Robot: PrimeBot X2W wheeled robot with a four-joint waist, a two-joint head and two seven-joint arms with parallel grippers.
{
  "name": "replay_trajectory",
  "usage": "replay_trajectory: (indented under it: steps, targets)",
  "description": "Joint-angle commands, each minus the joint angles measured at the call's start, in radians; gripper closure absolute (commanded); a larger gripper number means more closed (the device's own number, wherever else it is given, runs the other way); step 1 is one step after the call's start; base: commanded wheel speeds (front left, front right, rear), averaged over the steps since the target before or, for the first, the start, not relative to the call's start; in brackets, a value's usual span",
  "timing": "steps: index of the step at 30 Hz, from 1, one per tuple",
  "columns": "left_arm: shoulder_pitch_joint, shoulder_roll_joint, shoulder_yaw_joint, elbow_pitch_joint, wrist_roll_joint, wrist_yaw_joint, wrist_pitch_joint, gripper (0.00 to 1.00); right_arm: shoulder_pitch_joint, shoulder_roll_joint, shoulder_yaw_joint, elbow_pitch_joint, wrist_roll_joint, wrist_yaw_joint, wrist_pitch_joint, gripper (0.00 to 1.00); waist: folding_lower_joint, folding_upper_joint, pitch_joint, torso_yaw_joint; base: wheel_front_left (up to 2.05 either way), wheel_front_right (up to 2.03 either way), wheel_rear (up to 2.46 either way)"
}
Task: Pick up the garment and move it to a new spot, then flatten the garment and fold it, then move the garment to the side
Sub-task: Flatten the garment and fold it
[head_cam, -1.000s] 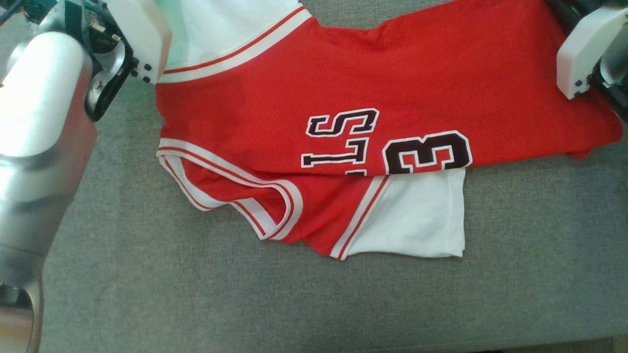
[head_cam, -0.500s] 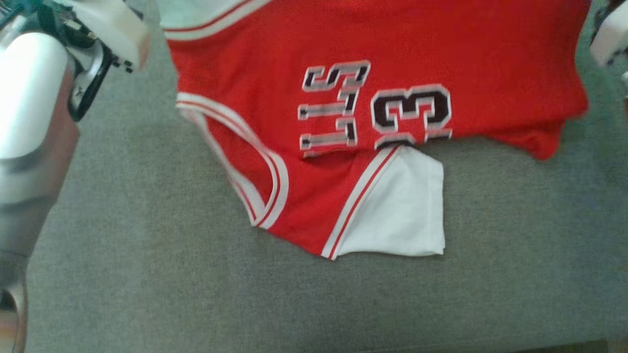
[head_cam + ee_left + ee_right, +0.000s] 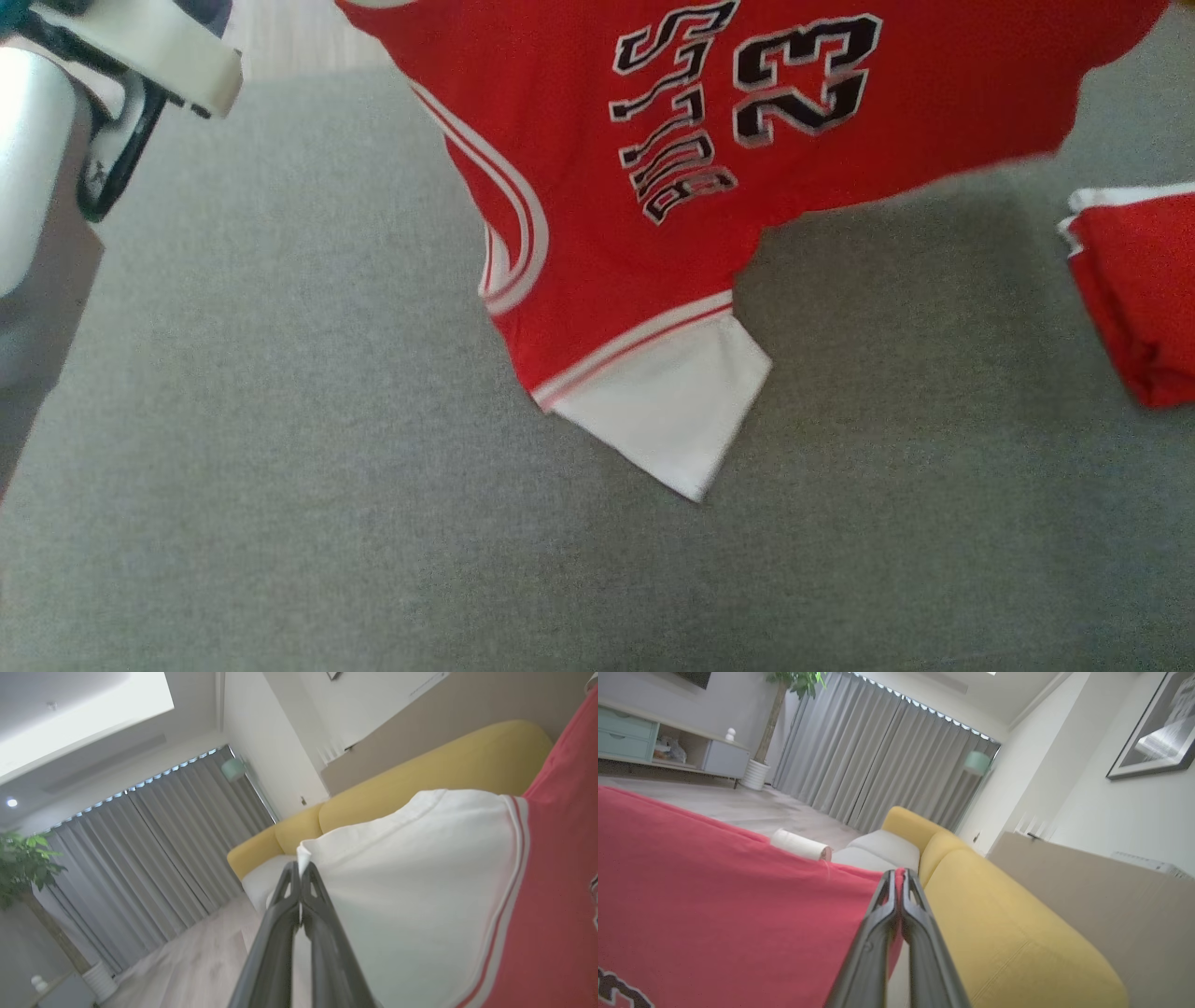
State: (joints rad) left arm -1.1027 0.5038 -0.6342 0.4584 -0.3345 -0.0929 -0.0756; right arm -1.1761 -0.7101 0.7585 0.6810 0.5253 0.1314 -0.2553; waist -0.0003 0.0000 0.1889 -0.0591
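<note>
Left gripper pinches the white sleeve of the garment, and right gripper is clamped on its red corner. I'd carry it taut and level so nothing bunches on landing.

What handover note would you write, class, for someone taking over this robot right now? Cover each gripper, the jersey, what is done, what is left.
Left gripper: shut on a corner of the white sleeve of the red basketball jersey with black lettering.
Right gripper: shut on the jersey's red edge.
Jersey: hangs between both grippers over the grey fabric surface, other white sleeve pointing down. A second red garment lies at the right.
Done: pick-up.
To do: set down at a new spot, flatten, fold, move aside.
</note>
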Motion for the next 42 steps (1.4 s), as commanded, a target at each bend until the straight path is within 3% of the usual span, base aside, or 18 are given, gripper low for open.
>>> replay_trajectory:
  steps: [1, 10, 16, 23, 27, 32, 36, 42]
  targets:
    - [-0.049, 0.057, 0.051, -0.039, -0.001, 0.002, -0.005, 1.0, 0.015, -0.028, -0.025, -0.029, -0.012, -0.001, -0.006, 1.0, 0.0003, 0.0, -0.054, -0.003, 0.0, 0.0, 0.0]
    - [-0.105, 0.117, 0.095, -0.206, -0.006, 0.028, 0.027, 1.0, 0.062, -0.051, -0.164, -0.142, -0.074, -0.001, 0.011, 1.0, 0.0003, 0.0, -0.152, -0.02, 0.0, 0.0, 0.0]
    - [-0.215, 0.137, 0.107, -0.252, 0.012, 0.032, 0.097, 1.0, 0.031, -0.033, -0.196, -0.204, -0.069, -0.001, 0.079, 1.0, 0.0003, 0.0, -0.126, -0.037, 0.0, 0.0, 0.0]
    - [-0.372, 0.105, 0.071, -0.085, 0.049, 0.012, 0.155, 1.0, -0.078, 0.035, -0.153, -0.144, -0.026, -0.001, 0.123, 1.0, 0.0003, 0.0, 0.073, -0.028, 0.0, 0.0, 0.0]
    - [-0.468, 0.054, 0.071, 0.019, 0.069, 0.031, 0.123, 1.0, -0.164, 0.072, -0.13, -0.07, -0.015, -0.001, 0.09, 1.0, 0.0003, 0.0, 0.187, -0.011, 0.0, 0.0, 0.0]
    - [-0.583, -0.003, 0.059, 0.098, 0.107, 0.047, 0.045, 1.0, -0.266, 0.065, -0.109, -0.011, -0.018, -0.001, 0.041, 1.0, 0.0003, 0.0, 0.274, 0.014, 0.0, 0.0, 0.0]
    - [-0.676, -0.036, 0.046, 0.155, 0.157, 0.086, -0.043, 1.0, -0.359, 0.044, -0.136, 0.031, -0.06, -0.001, 0.001, 1.0, 0.0003, 0.0, 0.33, 0.032, 0.0, 0.0, 0.0]
    - [-0.658, -0.052, 0.045, 0.205, 0.141, 0.084, -0.126, 1.0, -0.344, 0.02, -0.162, 0.007, -0.114, -0.001, -0.006, 1.0, 0.0003, 0.0, 0.376, 0.06, 0.0, 0.0, 0.0]
